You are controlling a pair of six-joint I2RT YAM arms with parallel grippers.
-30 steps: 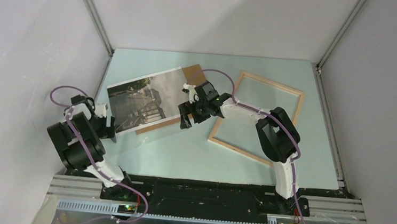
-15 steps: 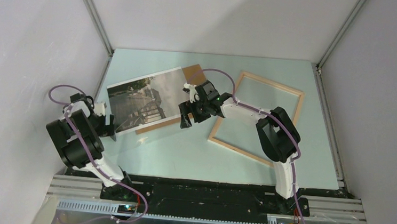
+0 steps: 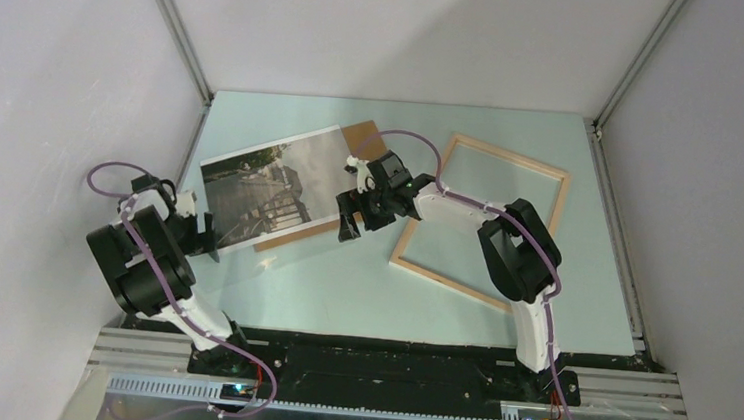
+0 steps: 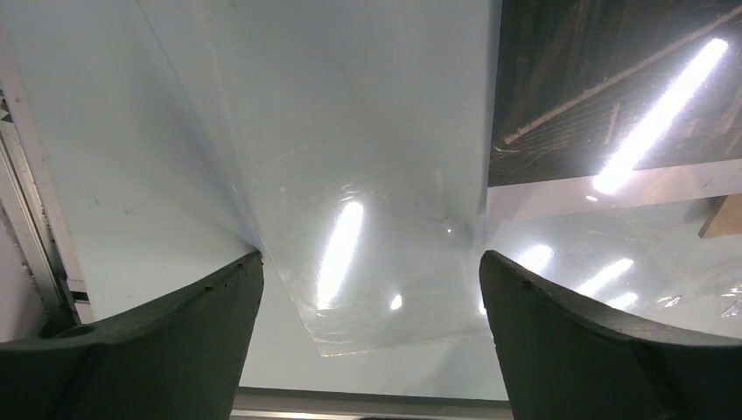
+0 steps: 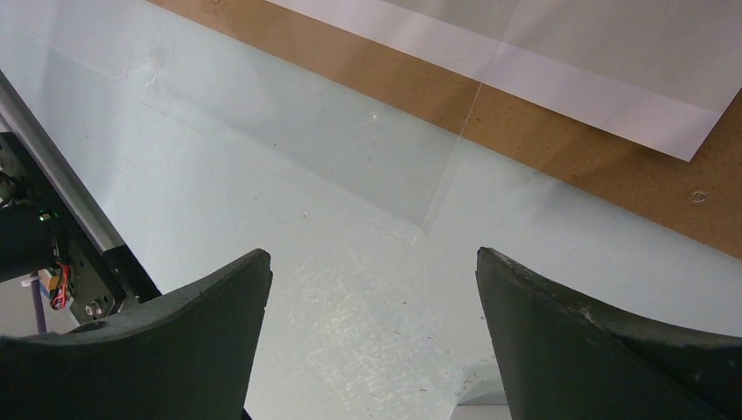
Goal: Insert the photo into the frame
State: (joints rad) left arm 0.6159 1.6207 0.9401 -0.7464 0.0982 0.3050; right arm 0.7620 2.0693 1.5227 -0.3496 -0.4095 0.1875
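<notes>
Two robot grippers, fingers spread wide, flank a photo [image 3: 269,190] lying on the tabletop [image 3: 391,302].
Nearest, the left gripper [image 4: 367,262] hovers empty over a clear sheet [image 4: 367,175] at the photo's near-left corner. The right gripper [image 3: 352,224] hangs empty by its right edge. The photo rests on a brown backing board [image 3: 366,137], with the frame [image 3: 513,154] to the right. It is likely thin, floppy paper: pinch its white border. Both arms barely shifted this past second.

The overhead view is bright and even, with only weak, soft shadows under the arms. In the left wrist view, long white lamp reflections glare on the photo [image 4: 569,70] and on a clear sheet [image 4: 376,262]. The right wrist view shows the table [image 5: 306,297] evenly lit and sharp.
</notes>
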